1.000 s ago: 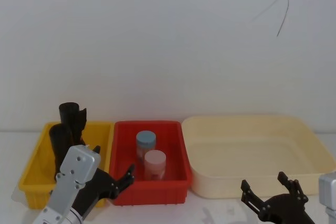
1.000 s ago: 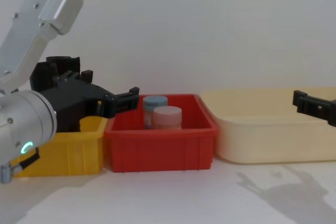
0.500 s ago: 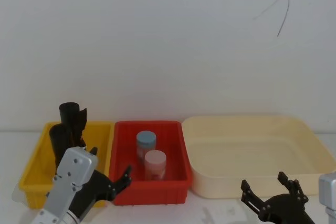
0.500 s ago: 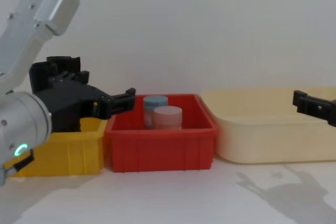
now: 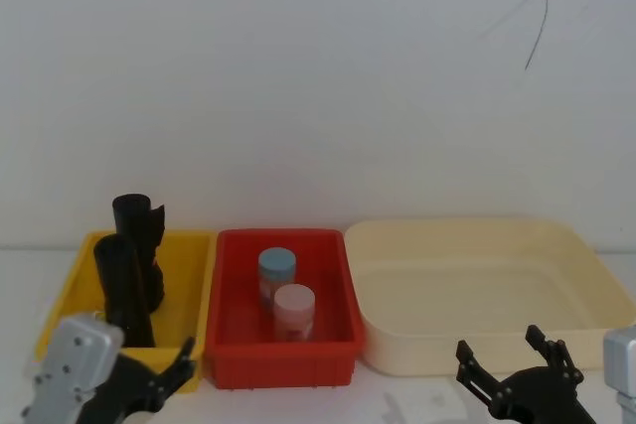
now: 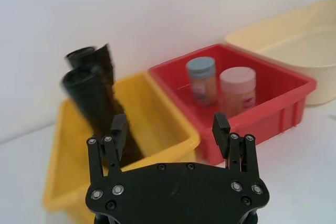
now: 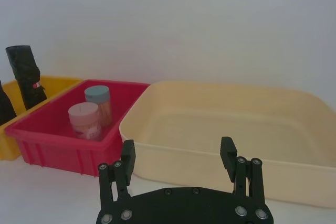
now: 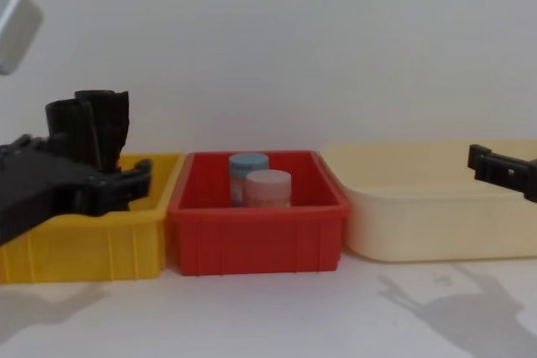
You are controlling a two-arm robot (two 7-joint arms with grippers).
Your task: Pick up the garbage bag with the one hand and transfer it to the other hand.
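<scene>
Two black crinkly garbage bag rolls (image 5: 125, 285) stand upright in the yellow bin (image 5: 189, 285) at the far left, one behind the other. My left gripper (image 5: 169, 369) hangs low in front of that bin, open and empty, short of the rolls. The left wrist view looks past its gripper (image 6: 169, 129) at the rolls (image 6: 94, 100), which stand ahead to the left, beyond the left finger. From the chest the left gripper (image 8: 134, 184) sits level with the bin's rim. My right gripper (image 5: 502, 345) rests open and empty in front of the cream tray (image 7: 273, 161).
A red bin (image 5: 333, 345) in the middle holds a blue-lidded jar (image 5: 276, 270) and a pink-lidded jar (image 5: 293, 307). The wide cream tray (image 5: 596, 275) on the right has nothing in it. A white wall rises close behind the bins.
My left arm has drawn back and to the left, from in front of the red bin's corner to in front of the yellow bin. The right arm has not moved.
</scene>
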